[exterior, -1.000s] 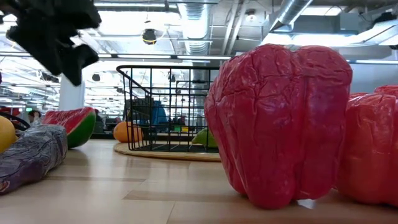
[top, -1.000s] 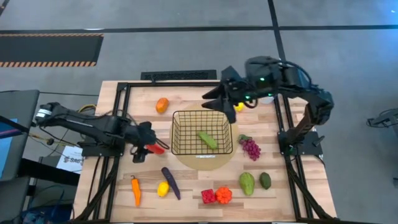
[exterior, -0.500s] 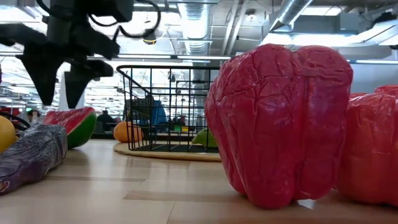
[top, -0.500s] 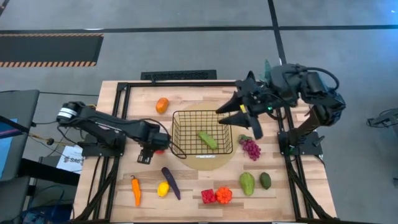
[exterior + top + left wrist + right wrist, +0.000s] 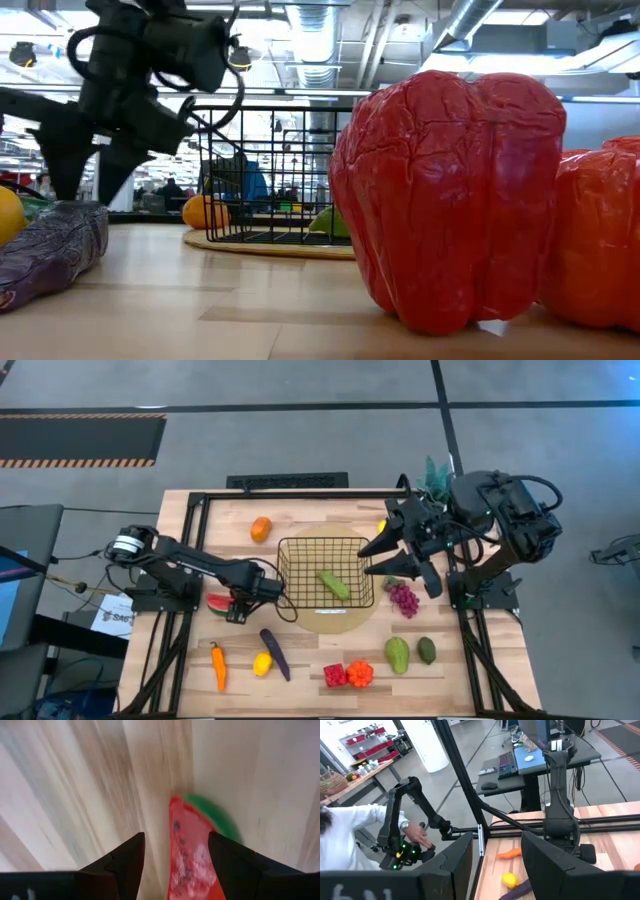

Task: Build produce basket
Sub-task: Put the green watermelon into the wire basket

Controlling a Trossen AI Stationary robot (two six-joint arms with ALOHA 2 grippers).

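The step in hand looks like a pick of the watermelon slice (image 5: pixel 219 601), which lies on the table (image 5: pixel 300 660) just left of the basket (image 5: pixel 325 572). The left gripper (image 5: pixel 175 855) hangs right over it, fingers apart, one finger on bare wood and the other over the slice's far side. Next it would need to drop, close on the slice, then lift clear of the basket's near rim and carry it in.

The right gripper (image 5: pixel 392 555) hovers at the basket's right edge with fingers apart and nothing held.

The basket holds one green piece (image 5: pixel 334 584), so most of its floor is free. The eggplant (image 5: pixel 274 653) and lemon (image 5: pixel 262 664) lie nearer the front edge, apart from the slice. The grapes (image 5: pixel 403 598) sit just right of the basket.
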